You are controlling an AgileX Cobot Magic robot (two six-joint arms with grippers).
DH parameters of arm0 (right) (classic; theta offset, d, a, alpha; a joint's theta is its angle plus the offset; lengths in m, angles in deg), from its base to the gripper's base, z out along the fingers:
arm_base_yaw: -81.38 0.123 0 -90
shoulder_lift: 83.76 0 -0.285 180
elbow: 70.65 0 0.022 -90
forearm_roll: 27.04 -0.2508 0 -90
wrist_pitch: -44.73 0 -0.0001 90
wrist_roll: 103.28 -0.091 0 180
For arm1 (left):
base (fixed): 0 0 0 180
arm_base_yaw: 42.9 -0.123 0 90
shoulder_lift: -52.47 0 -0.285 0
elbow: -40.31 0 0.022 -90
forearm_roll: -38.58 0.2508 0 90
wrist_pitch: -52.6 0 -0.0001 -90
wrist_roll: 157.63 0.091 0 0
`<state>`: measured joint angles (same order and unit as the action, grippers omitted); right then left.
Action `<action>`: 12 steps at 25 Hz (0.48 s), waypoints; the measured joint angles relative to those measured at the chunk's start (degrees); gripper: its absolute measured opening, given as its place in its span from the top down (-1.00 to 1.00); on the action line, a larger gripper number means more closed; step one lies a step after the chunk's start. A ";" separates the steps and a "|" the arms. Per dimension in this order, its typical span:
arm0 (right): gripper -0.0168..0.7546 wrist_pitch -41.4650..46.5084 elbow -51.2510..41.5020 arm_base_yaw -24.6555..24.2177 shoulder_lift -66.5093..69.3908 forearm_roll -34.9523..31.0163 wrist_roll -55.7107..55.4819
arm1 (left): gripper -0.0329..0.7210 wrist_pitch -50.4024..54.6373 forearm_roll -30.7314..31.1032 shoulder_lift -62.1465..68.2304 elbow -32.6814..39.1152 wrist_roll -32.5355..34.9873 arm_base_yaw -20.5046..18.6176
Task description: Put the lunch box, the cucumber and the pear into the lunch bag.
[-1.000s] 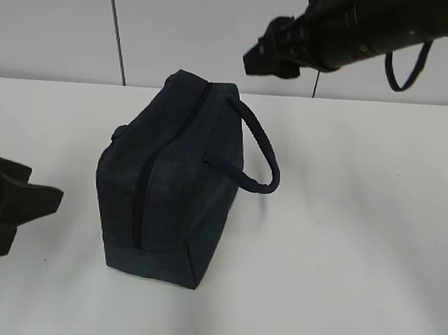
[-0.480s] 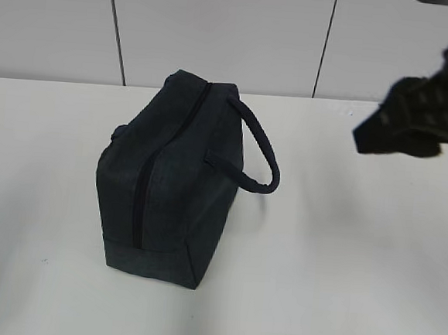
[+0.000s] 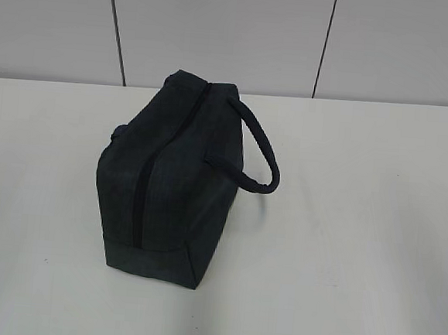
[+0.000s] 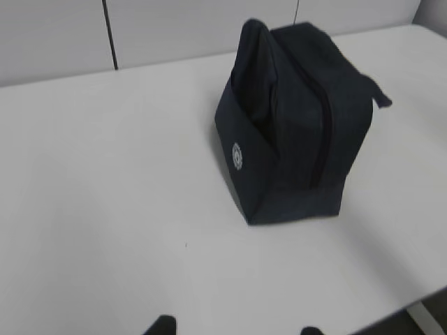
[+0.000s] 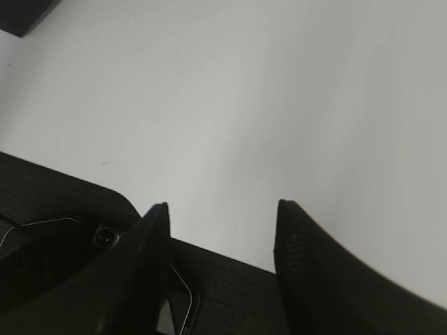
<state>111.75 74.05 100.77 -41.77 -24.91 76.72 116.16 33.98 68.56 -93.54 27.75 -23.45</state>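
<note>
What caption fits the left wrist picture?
Zipped navy lunch bag standing alone on the white table, open left gripper empty.

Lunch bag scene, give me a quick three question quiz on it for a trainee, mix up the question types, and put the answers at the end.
1. True or false: the zipper on the lunch bag is closed.
2. Multiple choice: what does the right gripper hold? A) a pear B) a cucumber C) nothing
3. Short answer: in the left wrist view, what marks the end panel of the bag?

Key
1. True; the zipper runs shut along the top and down the end.
2. C; its fingers stand apart over the bare table.
3. A small round white logo.
</note>
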 joint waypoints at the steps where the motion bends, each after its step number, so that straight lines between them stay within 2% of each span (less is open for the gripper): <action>1: -0.04 1.10 -1.19 0.00 -3.01 0.09 0.00 | 0.04 1.35 0.12 -0.83 0.00 0.00 0.00; 7: -0.04 2.76 -9.18 0.00 -19.94 0.66 1.14 | 0.10 1.19 0.33 -4.81 0.36 0.00 0.00; 12: -0.04 -0.83 -12.33 0.00 -31.69 2.34 1.47 | 0.10 0.08 0.39 -6.15 1.14 -0.02 0.00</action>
<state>110.92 61.72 100.77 -73.47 -22.57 78.19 116.24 34.37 62.41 -92.40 27.73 -23.45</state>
